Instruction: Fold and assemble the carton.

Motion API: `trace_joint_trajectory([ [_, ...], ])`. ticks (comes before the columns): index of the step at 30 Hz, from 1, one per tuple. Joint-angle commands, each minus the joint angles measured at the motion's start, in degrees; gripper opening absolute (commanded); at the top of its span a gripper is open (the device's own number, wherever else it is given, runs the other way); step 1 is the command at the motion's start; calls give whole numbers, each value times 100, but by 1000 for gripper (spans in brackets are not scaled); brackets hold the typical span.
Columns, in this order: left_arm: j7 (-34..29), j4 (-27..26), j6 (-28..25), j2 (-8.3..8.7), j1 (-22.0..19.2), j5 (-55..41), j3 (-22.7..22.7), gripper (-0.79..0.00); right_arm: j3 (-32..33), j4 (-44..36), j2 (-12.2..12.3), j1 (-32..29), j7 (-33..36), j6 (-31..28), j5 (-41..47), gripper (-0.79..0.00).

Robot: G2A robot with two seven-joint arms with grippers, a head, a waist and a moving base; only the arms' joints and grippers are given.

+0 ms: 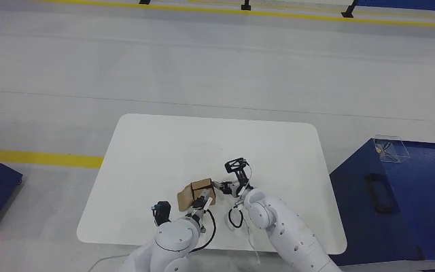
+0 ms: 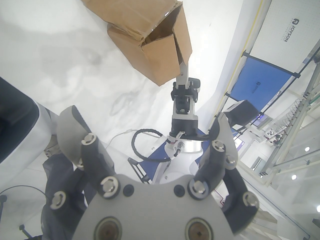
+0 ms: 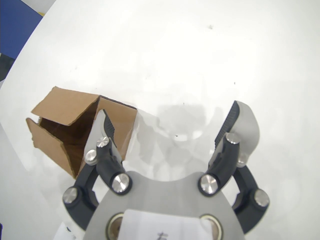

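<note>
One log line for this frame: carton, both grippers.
carton: on table, one end open | left gripper: jaws open, clear of carton | right gripper: jaws open, one jaw at open-end flap

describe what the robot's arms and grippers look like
The left arm and right arm have smooth white rounded shells. The left gripper and right gripper share a grey metal plate, black linkages with silver screws, and curved grey fingers with ribbed black pads. A black cable loops at the right wrist.
</note>
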Motion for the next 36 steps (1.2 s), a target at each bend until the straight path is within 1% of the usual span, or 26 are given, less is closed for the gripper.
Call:
trace_joint_trajectory([
  [1,0,0,0,0,0,0,0,0,64,42,0,23,-63,29,-10,0],
  [4,-51,-12,-42,-1,9,-9,-7,0,206,-143,17,-78,-267,13,37,0],
  [5,-199,-2,-205,3,53,-13,-77,0,239,-245,26,-128,-350,8,-9,0],
  [7,-336,29,-589,23,162,181,-244,0,286,-449,37,-241,-527,59,-106,0],
  [8,-453,23,-875,33,253,299,-307,0,300,-548,37,-296,-614,92,-131,0],
  [11,-912,131,-1642,74,576,673,-435,0,406,-814,21,-456,-918,188,71,0],
  [17,-956,139,-1704,78,603,702,-450,0,406,-814,21,-456,-918,188,71,0],
  [19,-956,139,-1704,78,603,702,-450,0,354,-853,23,-491,-895,30,19,0],
  [20,-868,149,-1908,83,575,1029,-493,0,293,-923,34,-483,-966,-102,-266,0],
  [21,-856,173,-2127,79,636,1258,-451,0,231,-934,45,-514,-1156,-29,-684,0],
  [23,-1199,149,-2573,63,808,1185,-439,0,66,-972,18,-589,-1362,269,-1132,0],
  [24,-1261,189,-2880,69,894,1397,-464,0,-16,-977,-5,-599,-1415,289,-1193,0],
  [25,-1307,261,-3247,74,1021,1605,-472,0,-72,-948,-25,-589,-1467,335,-1263,0],
  [28,-1513,587,-4397,77,1370,2138,-489,0,-220,-758,-101,-531,-1722,796,-1589,0],
  [29,-1520,746,-4854,66,1514,2333,-458,0,-292,-683,-139,-505,-1820,860,-1619,0],
  [30,-1516,841,-5151,48,1587,2343,-454,0,-329,-621,-165,-481,-1898,891,-1639,0],
  [33,-1289,1168,-5644,-19,1616,2473,-429,0,-434,-463,-224,-430,-2078,941,-1747,0],
  [34,-1176,1303,-5717,-56,1577,2522,-377,0,-470,-409,-245,-413,-2121,938,-1775,0],
  [36,-1044,1542,-5673,-140,1422,2559,-238,0,-519,-307,-285,-375,-2175,954,-1813,0],
])
